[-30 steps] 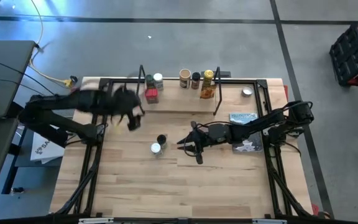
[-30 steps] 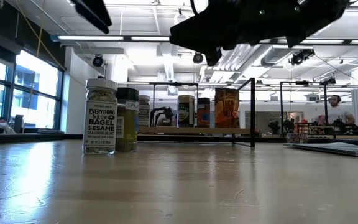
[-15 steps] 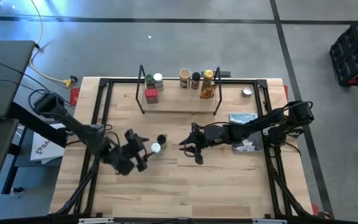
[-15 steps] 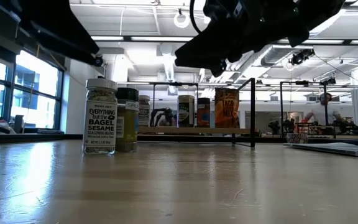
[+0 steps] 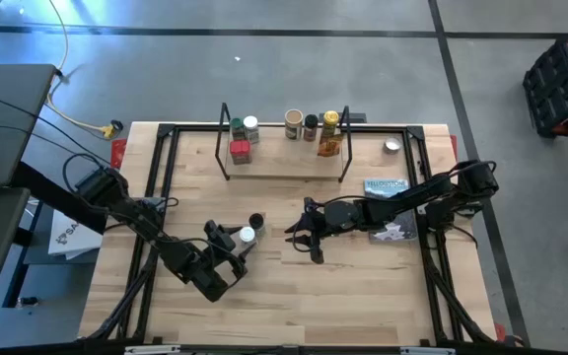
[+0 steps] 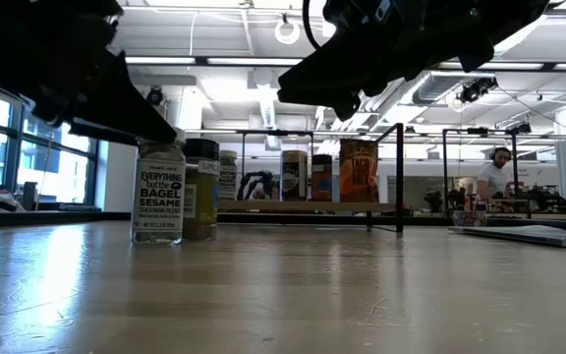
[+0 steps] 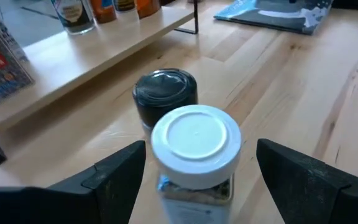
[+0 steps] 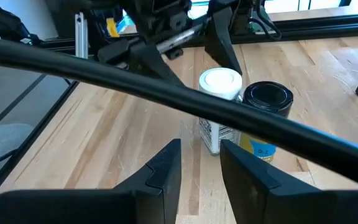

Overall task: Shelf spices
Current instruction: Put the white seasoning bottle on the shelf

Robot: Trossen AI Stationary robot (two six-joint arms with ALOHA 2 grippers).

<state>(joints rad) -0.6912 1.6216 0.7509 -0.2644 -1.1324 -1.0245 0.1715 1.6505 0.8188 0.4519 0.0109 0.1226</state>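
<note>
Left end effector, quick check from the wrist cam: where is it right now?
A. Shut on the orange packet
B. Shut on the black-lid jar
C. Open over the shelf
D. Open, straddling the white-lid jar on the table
D. In the left wrist view the left end effector has its dark fingers spread either side of the white-lid jar, not touching it, with the black-lid jar just behind on the table.

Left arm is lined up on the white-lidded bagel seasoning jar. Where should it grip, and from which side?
Grip the white-lidded jar across its round body just under the lid. It stands upright, and the open left gripper already straddles it. Come in from the table's front edge, since the black-lidded jar stands close behind it toward the shelf.
</note>
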